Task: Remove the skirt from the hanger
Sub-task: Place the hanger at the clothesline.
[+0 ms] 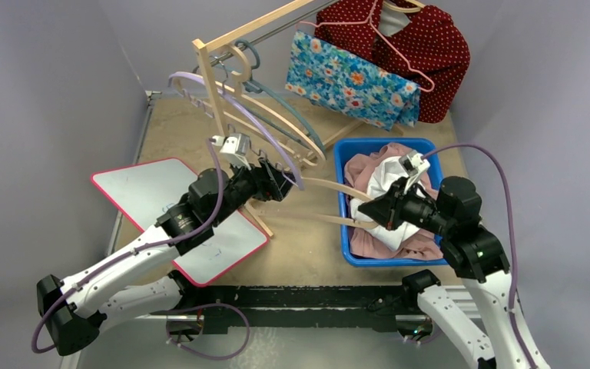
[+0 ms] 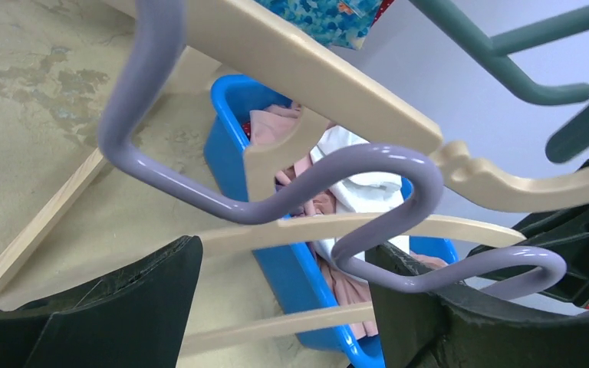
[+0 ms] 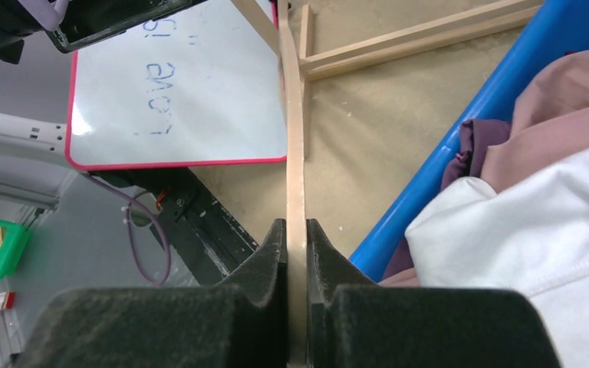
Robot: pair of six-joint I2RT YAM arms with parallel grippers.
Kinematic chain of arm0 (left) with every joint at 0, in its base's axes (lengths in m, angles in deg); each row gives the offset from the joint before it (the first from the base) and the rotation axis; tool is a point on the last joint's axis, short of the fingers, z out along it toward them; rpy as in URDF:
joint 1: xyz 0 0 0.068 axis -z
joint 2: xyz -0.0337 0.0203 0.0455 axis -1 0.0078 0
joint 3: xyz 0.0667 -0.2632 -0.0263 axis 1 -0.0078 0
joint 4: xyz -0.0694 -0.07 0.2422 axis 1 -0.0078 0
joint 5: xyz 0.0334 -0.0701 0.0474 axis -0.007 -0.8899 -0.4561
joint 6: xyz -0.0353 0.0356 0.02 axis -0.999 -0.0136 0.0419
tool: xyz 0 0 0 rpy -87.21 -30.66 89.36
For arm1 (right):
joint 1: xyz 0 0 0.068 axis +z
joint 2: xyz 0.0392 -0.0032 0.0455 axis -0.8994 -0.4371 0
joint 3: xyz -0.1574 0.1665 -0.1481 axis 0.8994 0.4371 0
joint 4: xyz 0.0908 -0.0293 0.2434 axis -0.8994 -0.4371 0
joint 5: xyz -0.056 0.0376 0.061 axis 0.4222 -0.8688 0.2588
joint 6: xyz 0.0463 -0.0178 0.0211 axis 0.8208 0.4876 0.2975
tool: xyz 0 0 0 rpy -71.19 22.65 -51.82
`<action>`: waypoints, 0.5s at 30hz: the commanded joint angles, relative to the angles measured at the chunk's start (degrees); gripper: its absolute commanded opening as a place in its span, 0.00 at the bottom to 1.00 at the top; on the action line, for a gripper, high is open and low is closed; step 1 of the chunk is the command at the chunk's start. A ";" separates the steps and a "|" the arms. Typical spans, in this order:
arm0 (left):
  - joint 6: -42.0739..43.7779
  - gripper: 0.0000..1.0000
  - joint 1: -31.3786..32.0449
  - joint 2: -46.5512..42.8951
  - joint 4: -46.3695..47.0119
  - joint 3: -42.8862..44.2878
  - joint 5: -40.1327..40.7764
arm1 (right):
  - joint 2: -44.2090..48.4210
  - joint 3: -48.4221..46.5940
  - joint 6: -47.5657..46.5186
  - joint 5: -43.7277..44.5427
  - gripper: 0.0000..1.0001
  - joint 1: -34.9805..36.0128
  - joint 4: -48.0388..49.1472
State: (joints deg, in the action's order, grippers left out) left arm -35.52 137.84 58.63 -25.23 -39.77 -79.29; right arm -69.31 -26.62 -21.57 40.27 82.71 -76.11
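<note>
While both arms lean in over the table (image 1: 299, 254), top view has the wooden hanger (image 1: 326, 219) stretched betw. them, its bars crossing the left rim of the blue bin (image 1: 343, 231). Right gripper (image 1: 370, 209) sits over the bin at the hanger's rt end. Left gripper (image 1: 283, 183) is at the other end, close under the rack (image 1: 211, 92) w/ its crowd of spare hangers. Pink cloth (image 1: 361, 173) & white cloth (image 1: 392, 178) lie heaped in the bin; which is the skirt I can't tell. Bare tabletop lies betw. bin and whiteboard (image 1: 154, 200), whose near corner reaches the front edge. Floral cloth (image 1: 349, 81) & red dotted garment (image 1: 430, 46) hang at the back, well apart from both arms.

Left wrist view: fingers (image 2: 123, 307) stand wide apart, gripping nothing. A lilac hanger (image 2: 276, 205) snakes across the gap, close on the rt finger's top, w/ two wooden bars behind it. Tight spot.

Right wrist view: pads (image 3: 272, 253) are pressed together on the hanger's thin bar, clamped flat. Bar runs straight ahead, bin rim to its rt, whiteboard's red edge to its left, open tabletop betw.
</note>
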 commanded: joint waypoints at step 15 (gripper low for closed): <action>4.53 0.78 0.05 -5.89 -5.86 3.55 1.11 | 7.24 -5.68 2.58 26.86 0.00 -0.22 14.67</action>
State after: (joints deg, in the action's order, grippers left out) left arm -32.57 137.84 55.02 -30.79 -39.14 -79.01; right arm -61.62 -31.62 -19.84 61.82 82.67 -73.37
